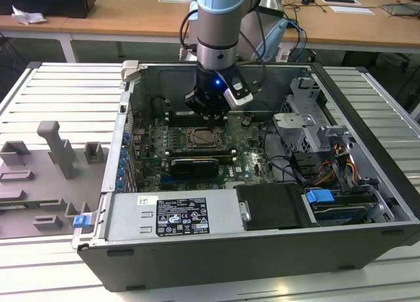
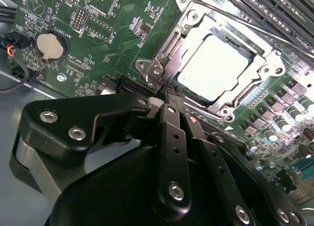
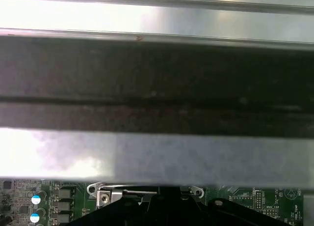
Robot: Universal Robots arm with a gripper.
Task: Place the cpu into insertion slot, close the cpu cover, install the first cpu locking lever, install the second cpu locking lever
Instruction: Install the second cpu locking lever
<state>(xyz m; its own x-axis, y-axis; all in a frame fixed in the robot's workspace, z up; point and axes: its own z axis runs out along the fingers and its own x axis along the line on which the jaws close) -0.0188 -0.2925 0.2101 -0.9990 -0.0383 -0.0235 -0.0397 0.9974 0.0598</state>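
In the second wrist view the gripper (image 2: 169,91) has its fingers pressed together, tip at the socket's eight-o'clock corner, probably to work a locking lever (image 2: 230,19). At two o'clock from it, the cpu (image 2: 213,69) sits in the slot, framed by the closed cpu cover (image 2: 196,29).

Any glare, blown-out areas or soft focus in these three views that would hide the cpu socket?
Second wrist view: the cpu top is washed pale by glare, and the gripper in front looks soft. First wrist view: bright bands on the case wall. Exterior view: even light, with the socket shaded under the arm.
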